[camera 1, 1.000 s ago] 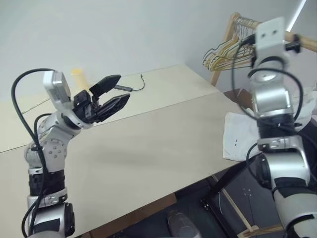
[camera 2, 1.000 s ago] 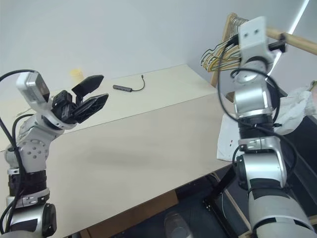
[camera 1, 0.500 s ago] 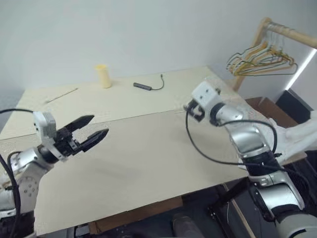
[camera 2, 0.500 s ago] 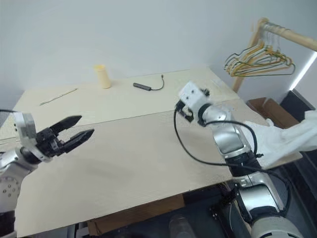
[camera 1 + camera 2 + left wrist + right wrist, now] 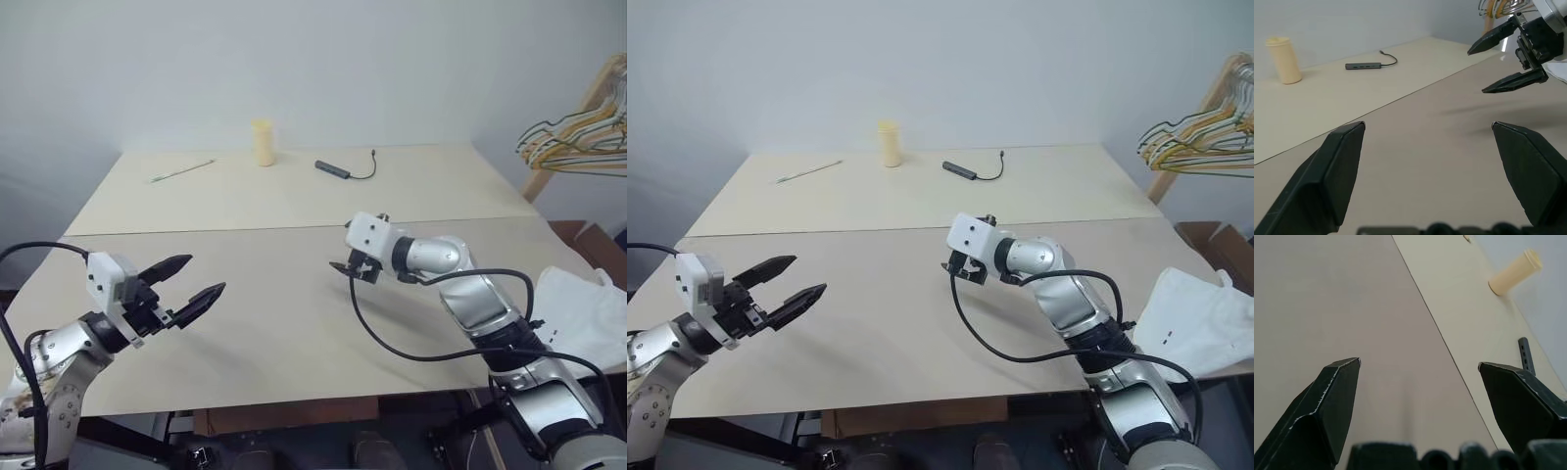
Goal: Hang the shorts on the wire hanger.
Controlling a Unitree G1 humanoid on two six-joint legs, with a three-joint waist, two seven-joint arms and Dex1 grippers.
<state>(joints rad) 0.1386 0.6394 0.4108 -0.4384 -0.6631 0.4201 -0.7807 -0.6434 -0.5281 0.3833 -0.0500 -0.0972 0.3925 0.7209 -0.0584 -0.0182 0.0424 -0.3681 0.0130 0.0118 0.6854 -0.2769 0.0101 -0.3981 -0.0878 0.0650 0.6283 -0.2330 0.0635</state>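
The white shorts (image 5: 1203,318) lie crumpled at the table's right edge, beyond my right arm. Several wire hangers (image 5: 1193,143) hang on a rack at the far right; I cannot tell them apart. My left gripper (image 5: 204,275) hovers open over the near left part of the table (image 5: 274,323), nothing between its fingers. In the left wrist view my right gripper (image 5: 1476,71) is open and empty above the middle of the table, pointing left toward the left one. Both grippers are well away from the shorts and the hangers.
A pale yellow cylinder (image 5: 262,143), a dark USB hub with its cable (image 5: 335,169) and a thin green stick (image 5: 181,171) lie along the table's far side. The wooden rack post (image 5: 1168,176) stands past the right corner, a cardboard box (image 5: 600,241) below it.
The view has swung left, from the rack to the whole table. Both arms have come down; the right gripper dropped from rack height to over the table's middle. Both stayed open.
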